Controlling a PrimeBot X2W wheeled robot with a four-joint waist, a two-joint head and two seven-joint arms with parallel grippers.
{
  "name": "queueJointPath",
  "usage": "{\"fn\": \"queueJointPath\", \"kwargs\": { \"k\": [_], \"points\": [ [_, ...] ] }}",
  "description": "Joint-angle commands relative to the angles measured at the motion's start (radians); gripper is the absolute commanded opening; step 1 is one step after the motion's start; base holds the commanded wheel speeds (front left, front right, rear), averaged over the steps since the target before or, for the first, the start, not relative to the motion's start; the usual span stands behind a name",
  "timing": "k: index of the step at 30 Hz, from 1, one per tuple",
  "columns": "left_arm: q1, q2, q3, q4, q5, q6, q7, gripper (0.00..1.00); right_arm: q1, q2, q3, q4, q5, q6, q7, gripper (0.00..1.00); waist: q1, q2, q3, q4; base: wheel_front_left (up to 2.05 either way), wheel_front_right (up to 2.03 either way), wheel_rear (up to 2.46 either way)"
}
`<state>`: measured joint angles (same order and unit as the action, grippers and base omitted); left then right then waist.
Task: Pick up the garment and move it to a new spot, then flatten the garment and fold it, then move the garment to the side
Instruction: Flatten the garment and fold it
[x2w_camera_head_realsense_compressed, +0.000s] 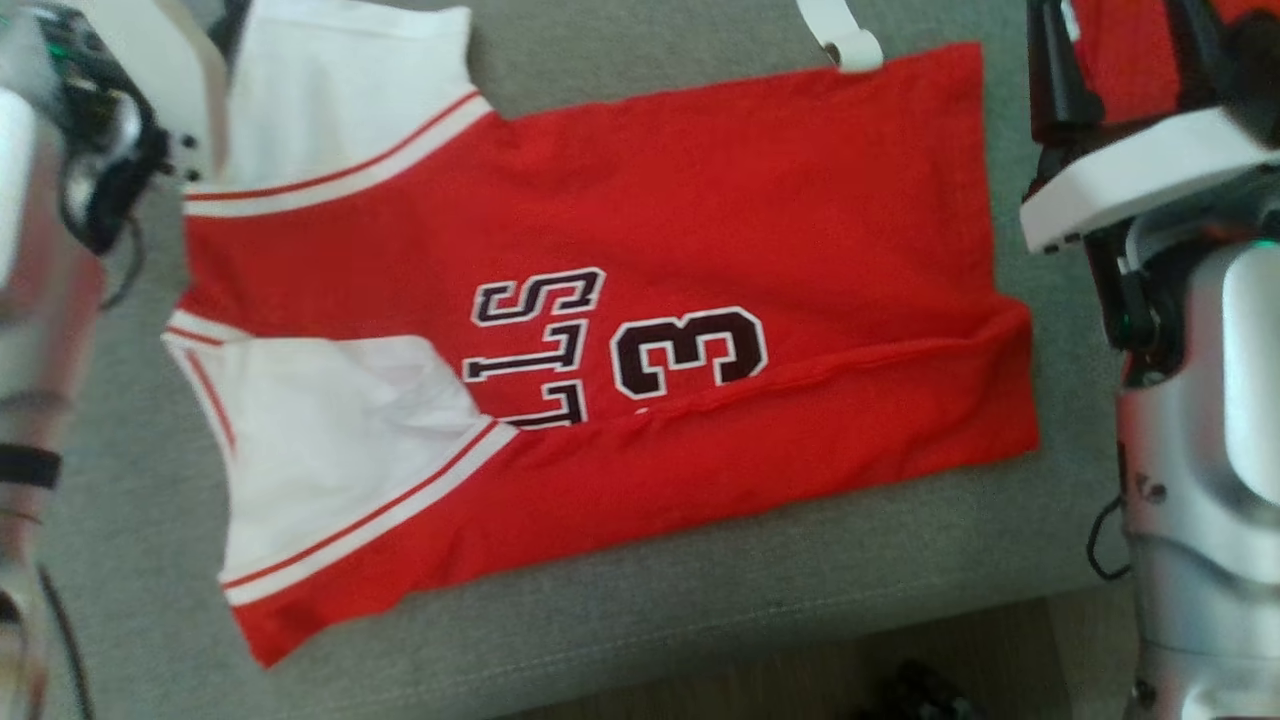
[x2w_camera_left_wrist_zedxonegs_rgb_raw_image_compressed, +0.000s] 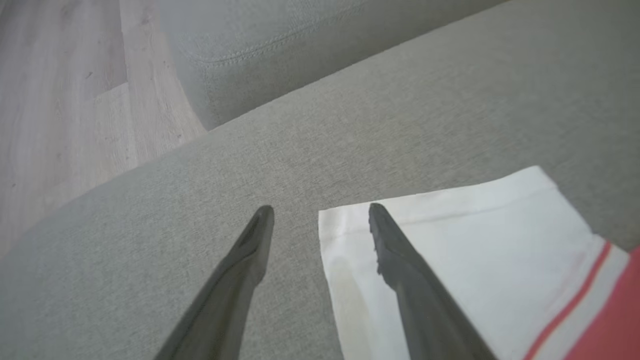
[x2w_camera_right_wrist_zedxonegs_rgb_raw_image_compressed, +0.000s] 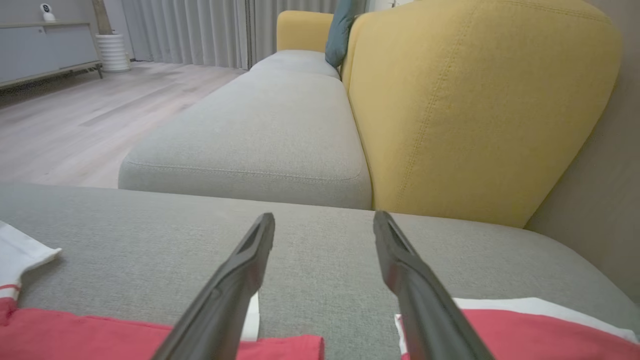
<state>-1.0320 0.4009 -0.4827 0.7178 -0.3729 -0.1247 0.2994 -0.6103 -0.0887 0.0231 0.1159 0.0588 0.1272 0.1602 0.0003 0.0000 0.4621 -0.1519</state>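
While the garment (x2w_camera_head_realsense_compressed: 640, 200) lies on the grey cushion (x2w_camera_head_realsense_compressed: 700, 560), the left end effector (x2w_camera_left_wrist_zedxonegs_rgb_raw_image_compressed: 320, 209) stands wide by its white sleeve (x2w_camera_left_wrist_zedxonegs_rgb_raw_image_compressed: 460, 240). The right end effector (x2w_camera_right_wrist_zedxonegs_rgb_raw_image_compressed: 324, 216) is wide, empty.

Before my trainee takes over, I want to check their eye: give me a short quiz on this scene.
1. True or false: the garment is bunched in a heap.
2. Which number is on its chest? A) 3 B) 7 C) 9
3. Fill in: the left end effector and right end effector both stand ___.
Key: 1 false, it lies spread on the grey cushion; 2 A; 3 open.
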Motion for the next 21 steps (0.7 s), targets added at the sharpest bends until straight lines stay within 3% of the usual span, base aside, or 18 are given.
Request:
{"fn": "queueJointPath", "kwargs": {
  "k": [1, 13, 21],
  "points": [
    [-0.051, 0.060, -0.001, -0.019, -0.006, -0.005, 0.015, 1.00, -0.022, -0.007, 0.020, -0.026, 0.000, 0.003, -0.010, 1.00, -0.0003, 0.0000, 0.042, -0.041, 0.00, 0.00, 0.00],
    [-0.128, 0.128, -0.150, 0.067, -0.106, -0.006, 0.042, 1.00, -0.048, 0.005, 0.022, 0.020, 0.008, 0.003, -0.037, 1.00, -0.0003, 0.0000, 0.054, -0.059, 0.00, 0.00, 0.00],
    [-0.180, 0.136, -0.168, 0.149, -0.081, 0.010, -0.055, 1.00, -0.049, 0.004, 0.021, 0.028, 0.010, 0.003, -0.036, 1.00, -0.0003, 0.0000, 0.054, -0.059, 0.00, 0.00, 0.00]
  ]
}}
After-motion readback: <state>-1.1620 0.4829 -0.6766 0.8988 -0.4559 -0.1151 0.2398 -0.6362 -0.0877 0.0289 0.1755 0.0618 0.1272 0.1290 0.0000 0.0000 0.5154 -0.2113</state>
